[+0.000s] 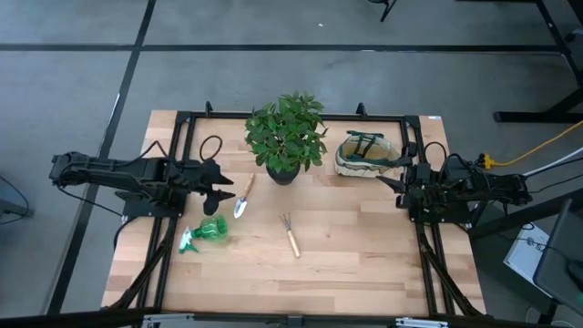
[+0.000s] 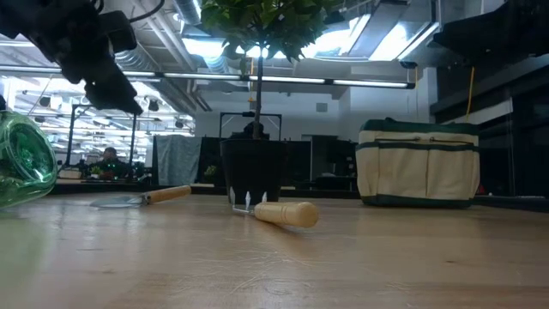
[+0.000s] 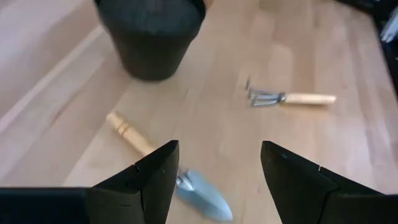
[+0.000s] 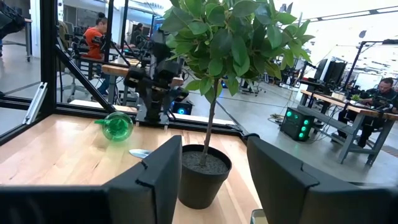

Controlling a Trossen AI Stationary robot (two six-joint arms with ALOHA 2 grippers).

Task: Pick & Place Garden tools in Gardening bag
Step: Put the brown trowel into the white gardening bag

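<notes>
Pale wooden plank table top (image 1: 364, 246), edged by a black metal frame (image 1: 301, 116). Grey concrete floor (image 1: 273, 73) around it, crossed by dark straight lines (image 1: 137, 55). Yellow cable (image 1: 547, 146) trails over the floor near one table side.

Beyond the table: open workshop hall, exposed ceiling with silver ducts (image 2: 154, 60) and long bright strip lights (image 2: 360, 83). Workbenches (image 4: 336, 106) stand farther off; a seated person in an orange top (image 4: 96, 37) at one, another person (image 4: 382, 90) at a bench on the opposite side. Dark box with green indicator lights (image 4: 295, 124) sits on the floor. Daylight glare high in the hall.
</notes>
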